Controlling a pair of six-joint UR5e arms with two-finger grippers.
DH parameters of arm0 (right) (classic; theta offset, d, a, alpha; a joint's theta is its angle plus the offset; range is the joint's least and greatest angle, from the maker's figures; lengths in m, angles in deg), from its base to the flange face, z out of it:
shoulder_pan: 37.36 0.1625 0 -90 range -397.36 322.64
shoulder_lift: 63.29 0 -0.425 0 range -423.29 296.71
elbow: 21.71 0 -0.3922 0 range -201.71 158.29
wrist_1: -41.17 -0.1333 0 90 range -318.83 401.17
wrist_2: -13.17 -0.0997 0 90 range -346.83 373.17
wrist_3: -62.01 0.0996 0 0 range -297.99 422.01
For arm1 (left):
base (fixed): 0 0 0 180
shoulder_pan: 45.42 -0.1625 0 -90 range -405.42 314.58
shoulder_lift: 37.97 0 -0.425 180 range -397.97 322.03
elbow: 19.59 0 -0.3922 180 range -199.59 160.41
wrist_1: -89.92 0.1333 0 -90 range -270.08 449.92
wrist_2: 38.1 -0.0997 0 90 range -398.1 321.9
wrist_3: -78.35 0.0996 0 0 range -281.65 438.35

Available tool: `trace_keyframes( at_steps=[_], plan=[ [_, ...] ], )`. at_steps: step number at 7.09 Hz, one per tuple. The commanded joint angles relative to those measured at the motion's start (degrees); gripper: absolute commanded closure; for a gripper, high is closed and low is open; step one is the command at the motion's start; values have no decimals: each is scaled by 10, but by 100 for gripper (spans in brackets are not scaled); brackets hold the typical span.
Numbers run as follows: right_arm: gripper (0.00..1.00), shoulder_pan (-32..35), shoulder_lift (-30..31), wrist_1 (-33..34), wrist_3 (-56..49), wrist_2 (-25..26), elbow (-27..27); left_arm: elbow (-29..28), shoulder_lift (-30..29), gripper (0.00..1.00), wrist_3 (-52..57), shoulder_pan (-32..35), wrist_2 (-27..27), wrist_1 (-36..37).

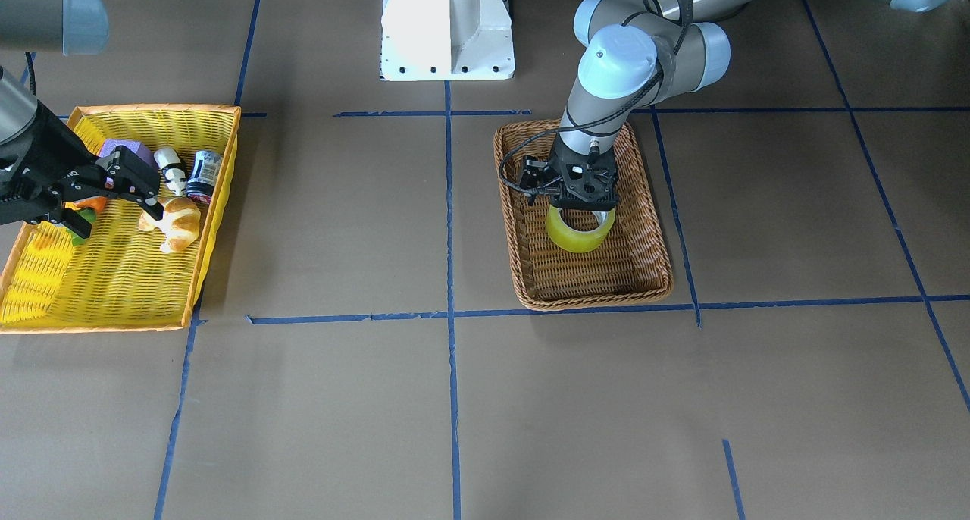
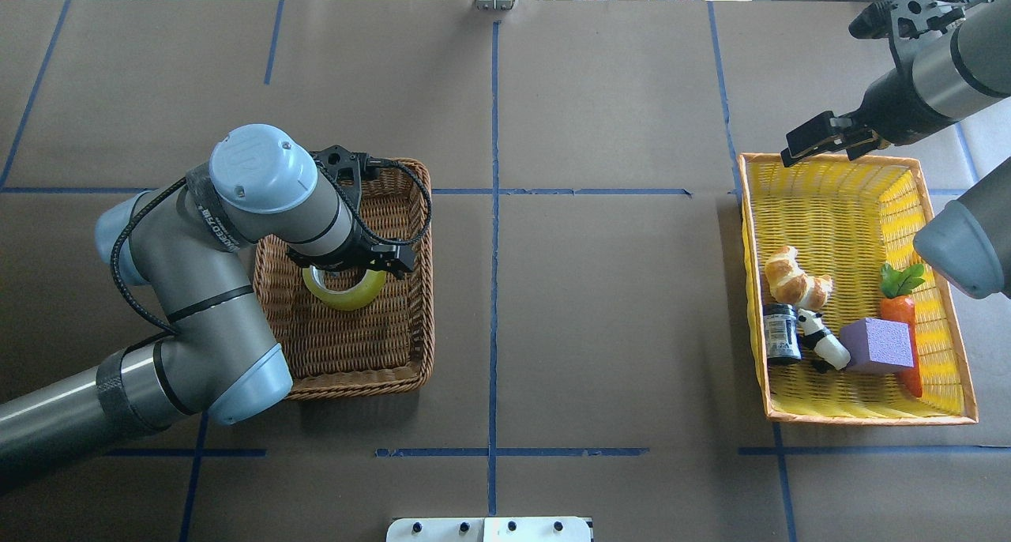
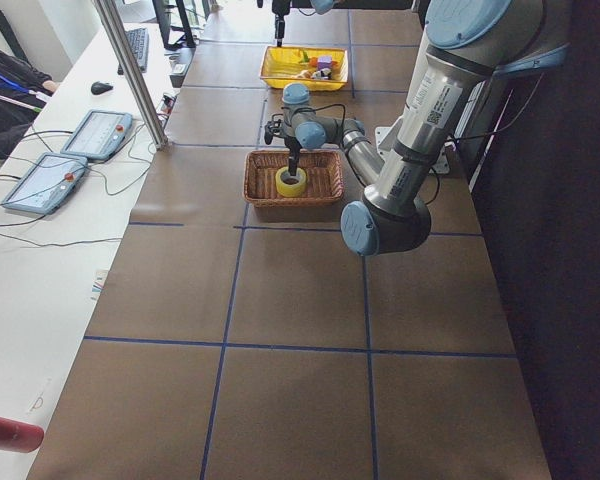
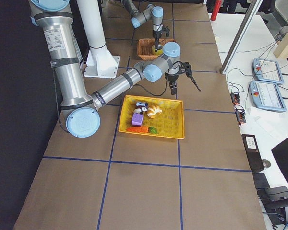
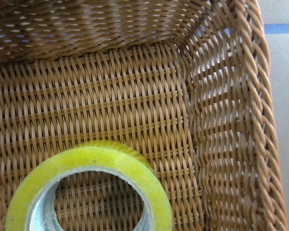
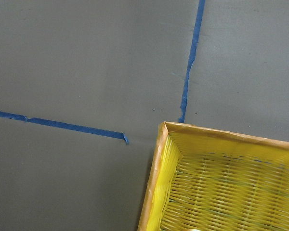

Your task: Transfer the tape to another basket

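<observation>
Seeing tape (image 1: 580, 232) flat, hole up, mid-floor of wicker basket (image 1: 599, 302). Placing left gripper (image 1: 582, 208) straight over its 12 o'clock rim in front-facing view; can't tell whether gripping or let go. Reading right gripper (image 1: 117, 215) as spread, empty, well apart by yellow basket (image 1: 98, 286).

**Yellow tape roll, in the wicker basket**

The tape (image 1: 580, 230) is see-through yellow with a whitish core. It sits hole-up right under the left jaws, though I can't tell if it's gripped. The brown woven basket (image 1: 644, 266) sits flat on the counter (image 1: 341, 224), spreading all around below those jaws.
</observation>
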Motion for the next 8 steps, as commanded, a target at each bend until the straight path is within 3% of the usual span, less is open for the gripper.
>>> trace_keyframes(
  at_steps=[1,3,4,6,8],
  plan=[
    [0,19,17,2,-33,-2,1,66,37,0,12,29,34,31],
    [0,92,88,-2,-168,-30,9,152,61,0,131,94,67,126],
    [0,151,110,-2,-250,-67,40,174,86,0,205,135,75,162],
    [0,255,131,12,-421,-105,114,167,139,0,384,268,149,198],
    [0,296,169,8,-460,-123,135,100,176,0,546,380,202,207]
  ],
)
